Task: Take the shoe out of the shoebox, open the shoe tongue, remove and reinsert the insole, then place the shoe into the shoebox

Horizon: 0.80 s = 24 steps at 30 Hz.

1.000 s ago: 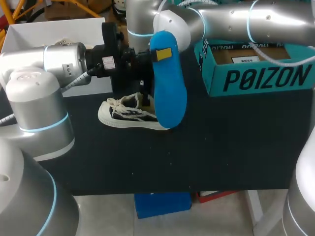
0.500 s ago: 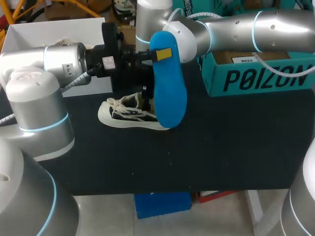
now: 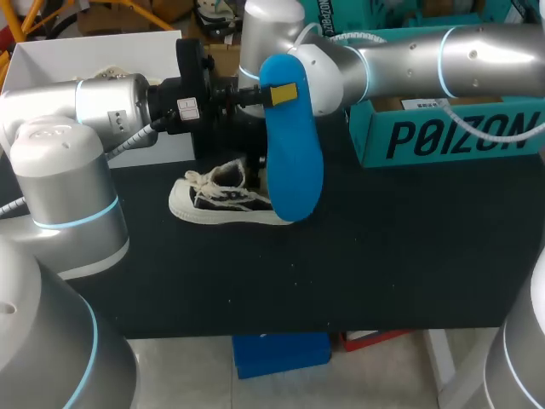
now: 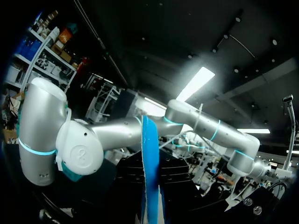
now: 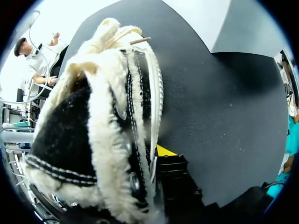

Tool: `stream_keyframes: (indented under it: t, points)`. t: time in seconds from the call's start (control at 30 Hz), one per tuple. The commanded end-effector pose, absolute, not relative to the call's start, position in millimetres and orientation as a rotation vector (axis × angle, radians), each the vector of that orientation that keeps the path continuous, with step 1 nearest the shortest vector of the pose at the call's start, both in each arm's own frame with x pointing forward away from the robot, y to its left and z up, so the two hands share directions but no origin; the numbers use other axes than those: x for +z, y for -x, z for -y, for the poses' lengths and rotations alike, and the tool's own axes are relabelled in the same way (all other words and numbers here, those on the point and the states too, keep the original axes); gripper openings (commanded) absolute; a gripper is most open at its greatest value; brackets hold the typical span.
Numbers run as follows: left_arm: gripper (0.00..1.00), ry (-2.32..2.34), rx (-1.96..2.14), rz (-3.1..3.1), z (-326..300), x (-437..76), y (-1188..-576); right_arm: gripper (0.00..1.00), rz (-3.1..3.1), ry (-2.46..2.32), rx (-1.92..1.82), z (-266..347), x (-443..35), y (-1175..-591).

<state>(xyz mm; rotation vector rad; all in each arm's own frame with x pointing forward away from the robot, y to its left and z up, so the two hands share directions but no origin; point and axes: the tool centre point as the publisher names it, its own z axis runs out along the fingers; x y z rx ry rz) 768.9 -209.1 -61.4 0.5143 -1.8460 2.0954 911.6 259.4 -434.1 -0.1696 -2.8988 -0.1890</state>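
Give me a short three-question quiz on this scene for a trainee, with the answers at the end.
1. Multiple choice: what holds the blue insole?
A) the left gripper
B) a person's hand
C) nothing, it lies flat on the table
2. True or false: the shoe is inside the teal shoebox.
3. Fill in: the insole is out of the shoe and held ____, with one end pointing down beside the shoe.

Key
1. A
2. False: the shoe sits on the black table, apart from the shoebox.
3. upright
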Motion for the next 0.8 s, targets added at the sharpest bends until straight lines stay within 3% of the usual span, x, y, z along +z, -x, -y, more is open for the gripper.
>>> stream_keyframes:
  t: [0.03, 0.8]
  points:
    - [0.00, -0.522, 2.093, 1.851, 210.0, -60.8, -767.8, 0.00, 2.883, 0.168, -0.242, -258.3, -441.1, -911.6]
    - [0.00, -0.522, 2.093, 1.851, 210.0, -60.8, -767.8, 0.00, 2.891, 0.152, -0.227, -257.1, -442.8, -911.2]
